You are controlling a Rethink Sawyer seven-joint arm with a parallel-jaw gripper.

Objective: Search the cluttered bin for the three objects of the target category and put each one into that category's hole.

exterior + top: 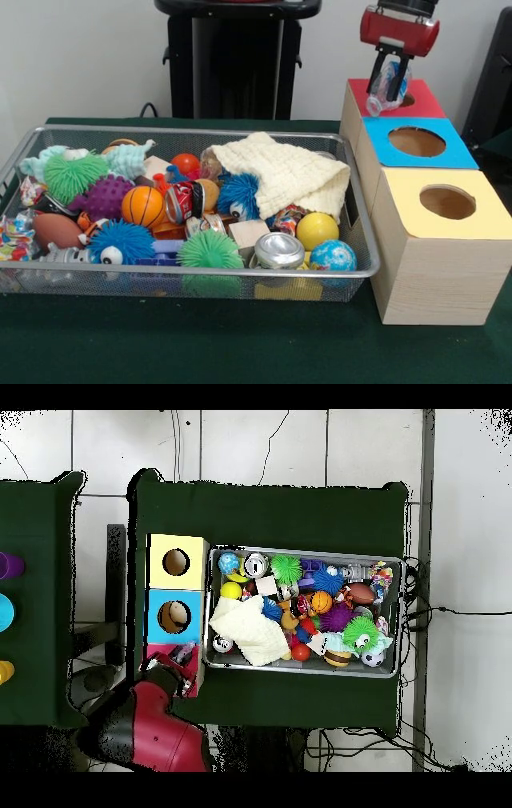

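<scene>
- the gripper hangs over the red-topped box, its fingers clamped on a crumpled clear plastic bottle held right at the rim of that box's hole.
- three wooden boxes stand in a row beside the bin, touching each other: red top, blue top and yellow top, each with one round hole.
- the wire mesh bin is crowded; nothing stands between gripper and box.
- a cream knitted cloth lies over the bin's corner nearest the boxes, covering whatever is under it.
- a dented silver can lies at the front wall beside a smooth yellow ball and a blue patterned ball.
- four hairy rubber balls: two green, two blue; also a knobbly purple ball and an orange basketball.
</scene>
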